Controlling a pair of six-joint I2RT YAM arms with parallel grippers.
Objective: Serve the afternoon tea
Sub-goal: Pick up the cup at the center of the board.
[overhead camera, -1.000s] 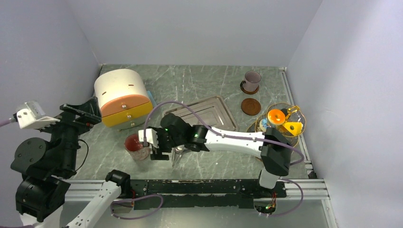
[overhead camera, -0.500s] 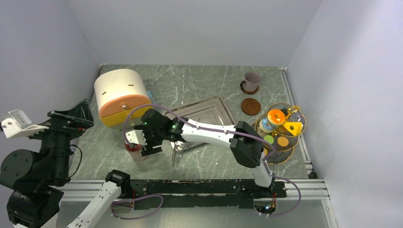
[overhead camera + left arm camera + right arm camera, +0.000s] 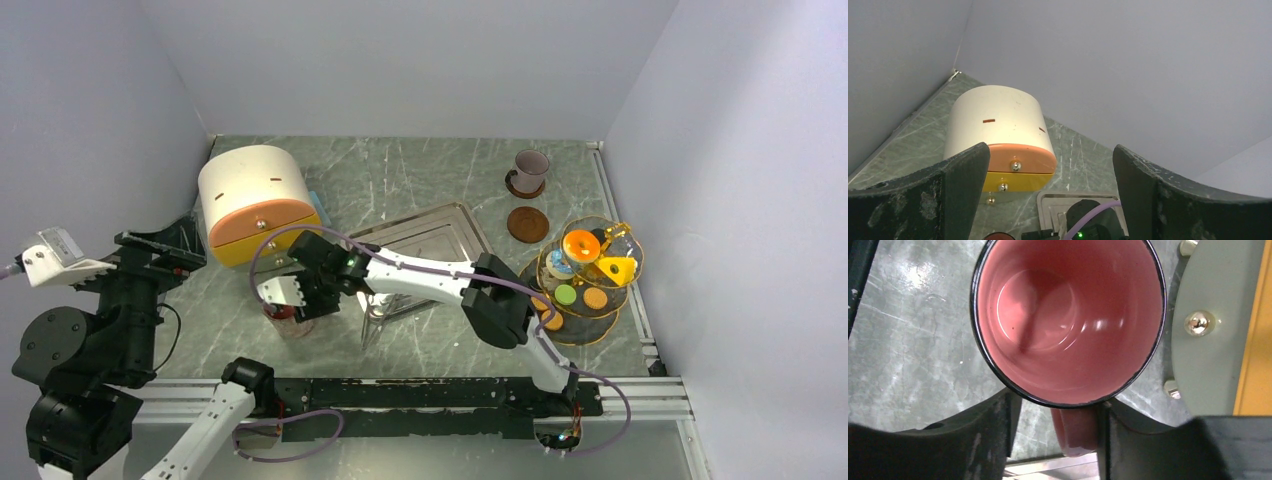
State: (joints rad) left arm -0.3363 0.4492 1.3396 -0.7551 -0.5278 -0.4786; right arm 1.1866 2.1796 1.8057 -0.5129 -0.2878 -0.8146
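Where a second ago the right arm hung just short of it, the right fingers [image 3: 963, 440] now sit over the red mug [image 3: 1068, 315] at the front left of the tabletop [image 3: 420, 170], beside the drawer cabinet [image 3: 255, 190]; the elbow has swung in from the tiered stand [image 3: 600, 335] towards the middle; the fingers have narrowed and straddle the mug's handle [image 3: 1075, 432], one against it, the other with a sliver of tabletop showing between, so they are apart and not yet clamped; this reads as a grasp about to close, an early step in the serving. The left fingers [image 3: 923, 200] have barely shifted; they are spread wide on nothing, facing the cabinet.

The treats [image 3: 581, 245] lie on the stand at the right, well apart from the red mug; a pale mug [image 3: 529, 168] stands at the back right, a spare brown coaster [image 3: 527, 224] just in front of it.

The red mug is glossy inside, pink with a dark rim and a thick looped handle, probably slippery; the tabletop is grey-green and veined like marble; the steel tray [image 3: 440, 235] is rectangular, dull-bright, with a raised lip; the cabinet is cream and round-topped, with orange and yellow drawer fronts and small metal knobs; the stand is clear, amber-tinged, with round tiers.
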